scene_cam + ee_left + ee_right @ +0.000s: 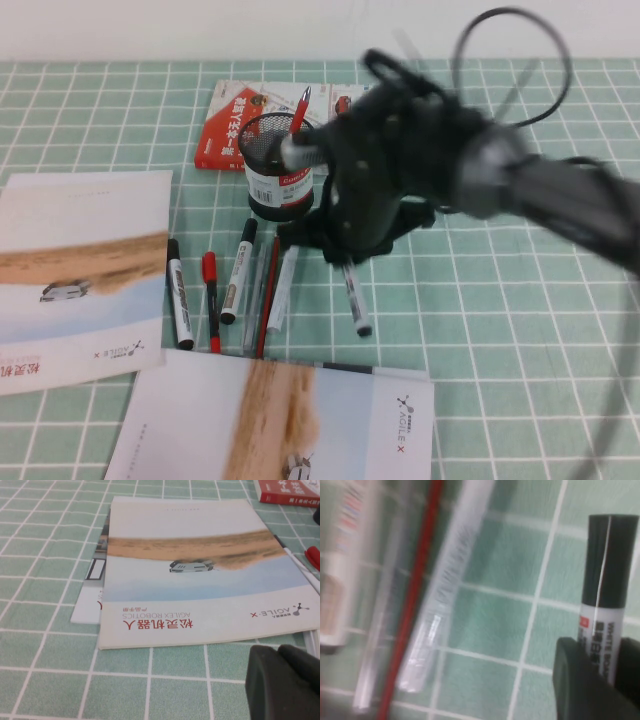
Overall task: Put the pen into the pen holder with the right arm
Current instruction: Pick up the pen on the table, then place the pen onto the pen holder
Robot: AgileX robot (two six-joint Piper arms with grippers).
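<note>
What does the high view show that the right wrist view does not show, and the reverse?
Only the high view shows the pen holder, a red pen standing in it, the red book behind it and the brochures.

Only the right wrist view shows that the right gripper is clamped on the barrel, and the print WHITE BOA.

Both show the pen and the loose pens on the green mat. The left gripper is in neither.

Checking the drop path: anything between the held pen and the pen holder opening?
Nothing visible blocks it. The right gripper, just beside the pen holder, holds the pen in its fingers, hanging down above the mat. A red pen already stands in the holder, leaving most of the opening free. The left gripper sits by the brochure.
</note>
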